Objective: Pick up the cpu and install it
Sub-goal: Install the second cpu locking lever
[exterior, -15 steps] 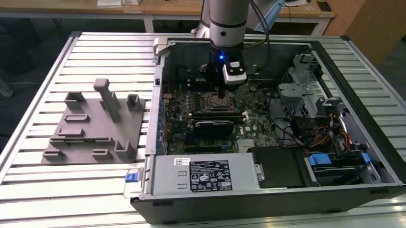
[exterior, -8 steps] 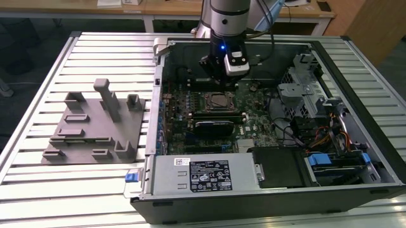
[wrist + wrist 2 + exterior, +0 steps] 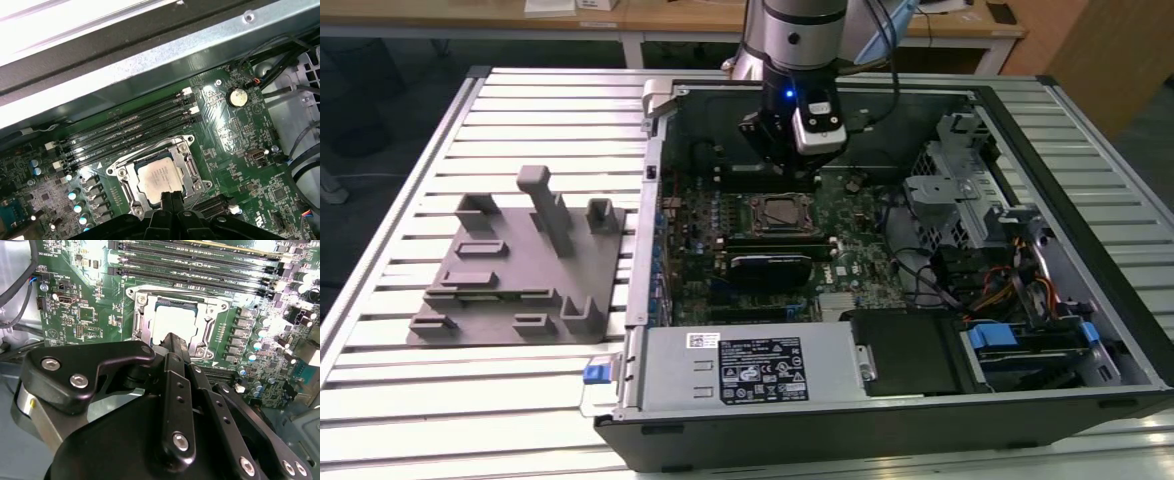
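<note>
Black end effector (image 3: 171, 197) above seated cpu (image 3: 159, 178)

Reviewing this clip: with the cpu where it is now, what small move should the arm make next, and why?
Probably a short straight lift away. The cpu already lies flat inside the socket frame in both wrist views, and the gripper sits just over the chip's edge, so rising clear without dragging sideways seems safest.

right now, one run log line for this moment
cpu: lying in socket | gripper: jaws together, just above cpu edge | holding: nothing
</note>
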